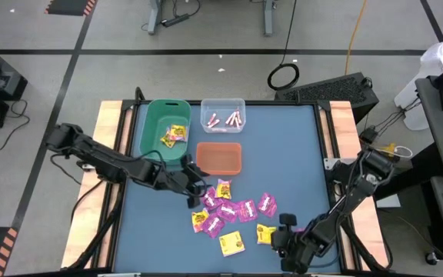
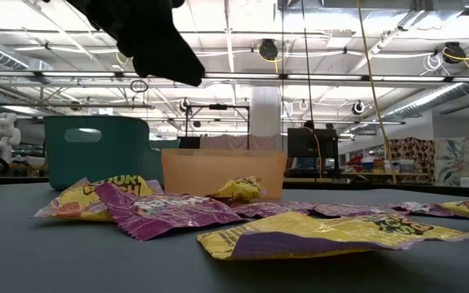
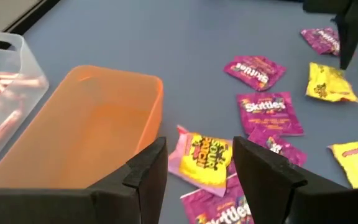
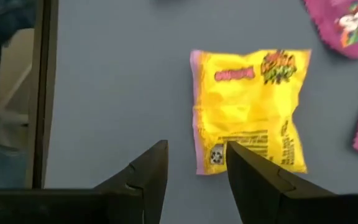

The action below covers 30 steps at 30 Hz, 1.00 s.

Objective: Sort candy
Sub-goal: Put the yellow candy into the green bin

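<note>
Candy (image 1: pixel 229 214): loose cluster of small flat wrapped packets on the blue table (image 1: pixel 283 154), at 6 o'clock from its centre. Magenta packets (image 3: pixel 270 112) printed in white; yellow packets (image 4: pixel 248 109), crinkled, with a purple edge. More yellow packets lie in the green bin (image 1: pixel 165 127) at 11 o'clock; pale pink sticks (image 1: pixel 225 120) in the clear bin (image 1: pixel 223 104) at 12. Orange bin (image 1: pixel 220 158): just beside the cluster.

Left gripper (image 1: pixel 194 195): jaws apart, holding nothing, over the cluster's 10 o'clock edge.

Right gripper (image 1: pixel 283 242): jaws apart, empty, at 5 o'clock, beside a yellow packet.
</note>
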Motion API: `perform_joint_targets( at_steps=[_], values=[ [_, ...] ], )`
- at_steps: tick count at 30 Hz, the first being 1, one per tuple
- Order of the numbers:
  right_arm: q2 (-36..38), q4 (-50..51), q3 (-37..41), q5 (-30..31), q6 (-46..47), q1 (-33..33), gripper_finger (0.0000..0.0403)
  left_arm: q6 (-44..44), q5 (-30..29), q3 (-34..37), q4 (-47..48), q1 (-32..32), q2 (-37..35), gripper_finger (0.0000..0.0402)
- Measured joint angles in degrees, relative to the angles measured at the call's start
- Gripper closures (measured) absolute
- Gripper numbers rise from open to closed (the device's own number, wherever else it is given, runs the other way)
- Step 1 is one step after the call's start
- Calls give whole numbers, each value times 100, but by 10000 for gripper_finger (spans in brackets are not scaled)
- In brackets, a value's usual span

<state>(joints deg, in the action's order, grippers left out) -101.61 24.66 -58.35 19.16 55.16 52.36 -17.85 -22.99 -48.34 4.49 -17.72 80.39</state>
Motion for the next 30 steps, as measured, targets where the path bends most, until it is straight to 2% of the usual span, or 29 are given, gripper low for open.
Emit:
perform_joint_targets(
  at_steps=[12, 17, 26, 30],
  values=[
    [-137, 126, 0, 201, 444, -78, 249, 21, -148, 0, -762, -245, 71, 214],
    [-168, 171, 0, 168, 502, -258, 249, 20, -418, 0, -765, -384, 71, 214],
    [-318, 248, -10, 190, 459, -396, 251, 20, -496, 0, -763, -625, 71, 214],
    [-393, 257, -25, 147, 530, -427, 274, 37, -508, 0, -763, -653, 71, 214]
  ],
)
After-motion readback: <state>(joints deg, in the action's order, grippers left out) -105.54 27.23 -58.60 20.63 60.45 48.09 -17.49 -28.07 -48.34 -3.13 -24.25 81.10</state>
